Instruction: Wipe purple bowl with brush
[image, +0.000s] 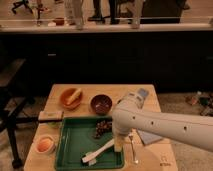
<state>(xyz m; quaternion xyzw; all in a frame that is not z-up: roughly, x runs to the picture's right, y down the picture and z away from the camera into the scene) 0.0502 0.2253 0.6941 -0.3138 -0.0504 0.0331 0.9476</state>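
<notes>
Brush (98, 153) lies diagonally in the green tray (70, 145), head at the near-left end. Gripper (118, 147), jaws apart, hangs low over the tray at the handle's upper end. Purple bowl (101, 104) stands on the surface (112, 92) just behind the tray, right of an orange bowl (71, 96).

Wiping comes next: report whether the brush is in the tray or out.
In: brush lies in the green tray, hand low by its handle.
</notes>
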